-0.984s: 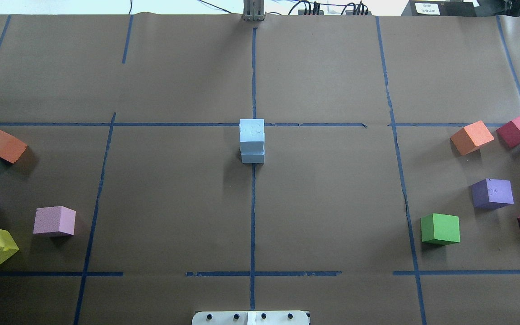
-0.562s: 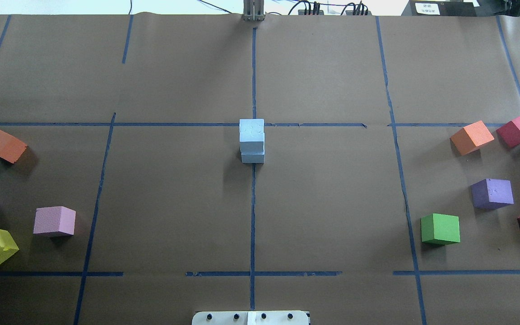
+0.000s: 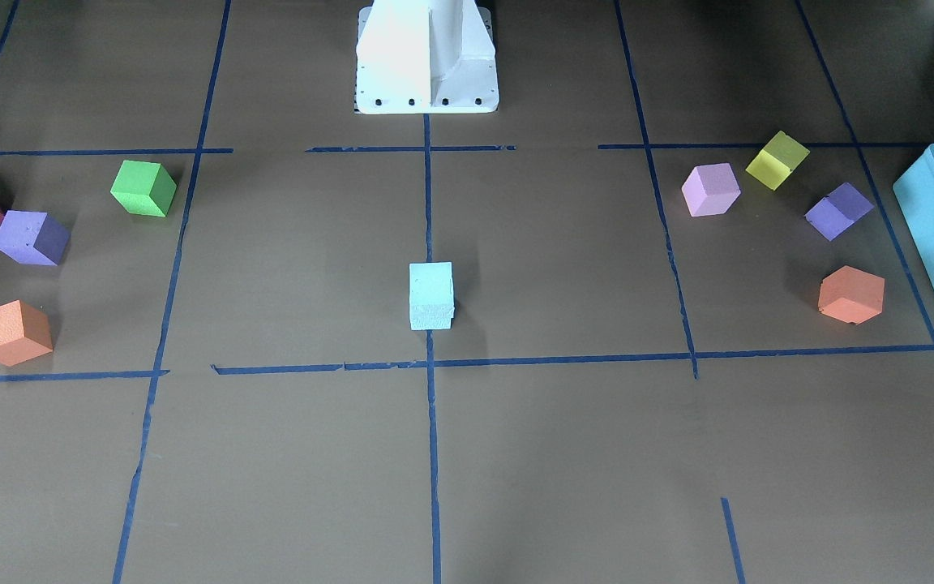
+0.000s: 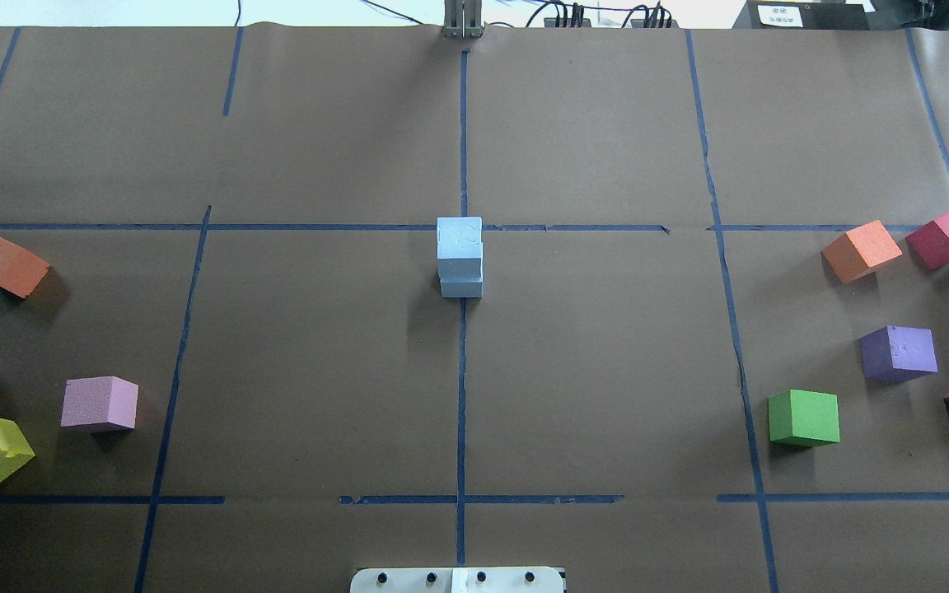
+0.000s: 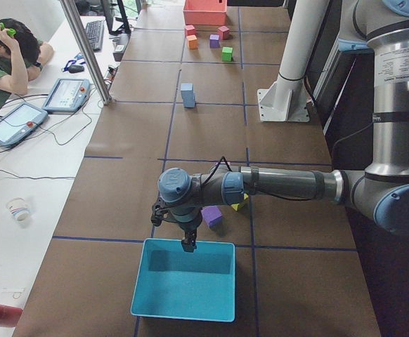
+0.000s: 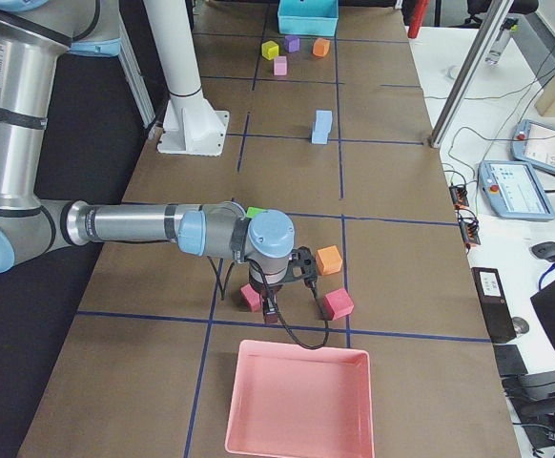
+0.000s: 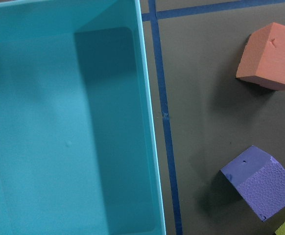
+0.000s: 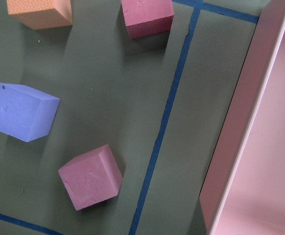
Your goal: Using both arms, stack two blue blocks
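Note:
The two blue blocks stand stacked at the table's middle on the centre tape line: the upper block (image 4: 459, 239) sits on the lower block (image 4: 461, 287), slightly offset. The stack also shows in the front view (image 3: 431, 296), the exterior left view (image 5: 187, 95) and the exterior right view (image 6: 322, 126). No gripper touches it. My left gripper (image 5: 189, 242) hangs over the near rim of the teal box. My right gripper (image 6: 270, 313) hangs over the red cubes beside the pink tray. I cannot tell whether either is open or shut.
The teal box (image 5: 183, 288) lies at the table's left end, the pink tray (image 6: 297, 405) at its right end. Several coloured cubes lie on each side, such as a pink one (image 4: 100, 403) and a green one (image 4: 804, 417). The white pedestal (image 3: 426, 57) stands at the robot's edge.

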Controlling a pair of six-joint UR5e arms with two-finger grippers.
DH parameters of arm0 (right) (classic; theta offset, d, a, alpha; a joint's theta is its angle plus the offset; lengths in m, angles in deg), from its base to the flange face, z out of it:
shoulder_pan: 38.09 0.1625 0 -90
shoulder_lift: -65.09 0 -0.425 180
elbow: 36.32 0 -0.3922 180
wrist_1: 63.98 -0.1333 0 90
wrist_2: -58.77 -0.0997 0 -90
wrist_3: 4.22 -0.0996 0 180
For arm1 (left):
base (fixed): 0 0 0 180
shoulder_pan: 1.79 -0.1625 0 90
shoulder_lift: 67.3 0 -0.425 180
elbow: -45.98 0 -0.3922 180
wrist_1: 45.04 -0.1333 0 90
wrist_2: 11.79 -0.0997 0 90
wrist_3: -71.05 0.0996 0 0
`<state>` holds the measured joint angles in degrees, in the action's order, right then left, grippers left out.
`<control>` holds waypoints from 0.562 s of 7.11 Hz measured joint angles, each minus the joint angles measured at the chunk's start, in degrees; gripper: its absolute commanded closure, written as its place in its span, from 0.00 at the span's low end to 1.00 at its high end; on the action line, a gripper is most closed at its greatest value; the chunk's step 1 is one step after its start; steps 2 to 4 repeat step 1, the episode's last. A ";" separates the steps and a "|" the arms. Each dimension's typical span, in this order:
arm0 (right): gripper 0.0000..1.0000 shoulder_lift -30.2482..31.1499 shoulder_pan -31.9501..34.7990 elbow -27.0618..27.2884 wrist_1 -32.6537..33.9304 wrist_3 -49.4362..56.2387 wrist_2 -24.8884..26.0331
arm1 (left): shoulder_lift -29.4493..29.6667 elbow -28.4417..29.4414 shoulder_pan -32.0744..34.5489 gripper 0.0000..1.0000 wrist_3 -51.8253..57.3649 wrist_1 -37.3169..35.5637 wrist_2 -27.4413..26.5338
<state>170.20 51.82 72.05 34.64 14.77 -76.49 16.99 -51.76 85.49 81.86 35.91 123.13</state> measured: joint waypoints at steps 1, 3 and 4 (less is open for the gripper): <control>0.00 0.00 0.00 0.00 0.00 0.00 0.00 | 0.00 0.00 0.00 0.00 0.02 0.00 0.00; 0.00 0.00 0.00 0.00 0.00 0.00 0.00 | 0.00 0.00 0.00 0.00 0.02 0.00 0.00; 0.00 0.00 0.00 0.00 0.00 0.00 0.00 | 0.00 0.00 0.00 0.00 0.02 0.00 0.00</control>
